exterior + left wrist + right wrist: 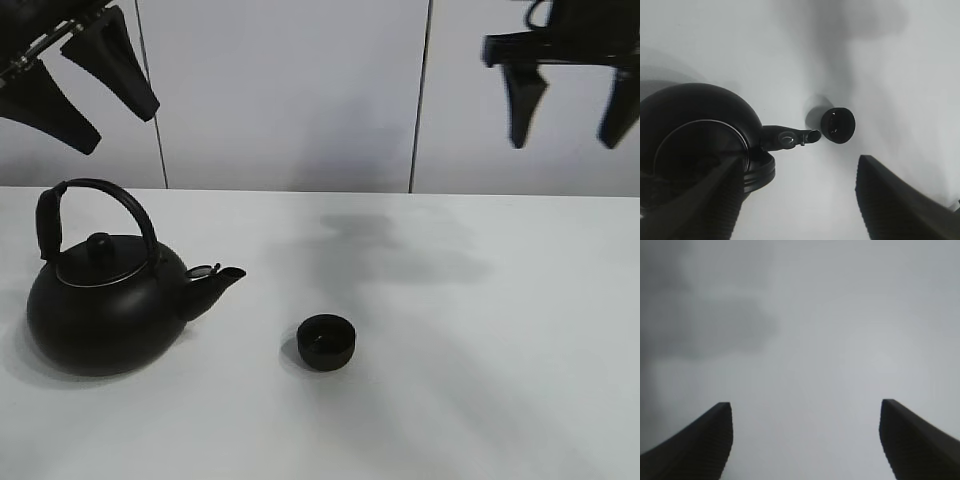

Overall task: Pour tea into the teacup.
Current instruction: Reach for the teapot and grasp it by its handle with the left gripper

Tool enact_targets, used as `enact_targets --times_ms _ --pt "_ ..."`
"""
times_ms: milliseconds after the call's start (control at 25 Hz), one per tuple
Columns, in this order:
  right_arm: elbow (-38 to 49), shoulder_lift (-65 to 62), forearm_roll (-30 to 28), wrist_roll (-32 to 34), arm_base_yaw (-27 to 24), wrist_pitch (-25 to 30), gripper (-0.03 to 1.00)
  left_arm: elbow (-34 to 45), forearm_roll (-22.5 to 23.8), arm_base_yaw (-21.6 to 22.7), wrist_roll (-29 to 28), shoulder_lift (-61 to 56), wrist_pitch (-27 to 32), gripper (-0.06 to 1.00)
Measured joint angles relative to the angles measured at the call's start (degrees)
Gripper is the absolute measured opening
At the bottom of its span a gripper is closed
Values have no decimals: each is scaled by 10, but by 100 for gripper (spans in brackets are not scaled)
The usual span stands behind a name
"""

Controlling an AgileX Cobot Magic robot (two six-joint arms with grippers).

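Note:
A small matte-black teacup (326, 341) stands upright on the white table (500, 330), near the middle. To its left sits a big black kettle (105, 300) with an arched handle, its spout pointing toward the cup. High above the kettle hangs my left gripper (88, 88), open and empty. My right gripper (570, 110) hangs open at the upper right, far from both. The left wrist view looks down on the kettle (695, 135) and the teacup (838, 125) between its spread fingers (895, 205). In the right wrist view, my open right gripper (805, 440) frames only bare table.
A pale panelled wall (290, 90) runs behind the table's far edge. Soft shadows of the arms lie on the table behind the cup.

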Motion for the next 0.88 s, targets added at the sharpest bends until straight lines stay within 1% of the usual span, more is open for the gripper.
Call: enact_targets --times_ms 120,240,320,400,520,640,720,800,880 --pt "1 -31 -8 -10 -85 3 56 0 0 0 0 0 0 47" --pt "1 -90 -10 -11 -157 7 55 0 0 0 0 0 0 47" --pt "6 -146 -10 -11 -197 11 55 0 0 0 0 0 0 47" --pt "16 -205 -11 -15 -225 13 55 0 0 0 0 0 0 47" --pt "38 -314 -15 -20 -229 17 55 0 0 0 0 0 0 47" --pt "62 -439 -11 -33 -198 23 55 0 0 0 0 0 0 47" --pt "80 -533 8 -51 -170 25 55 0 0 0 0 0 0 47" --pt "105 -619 45 -60 -142 26 55 0 0 0 0 0 0 47" --pt "147 -713 81 -66 -126 22 55 0 0 0 0 0 0 47"
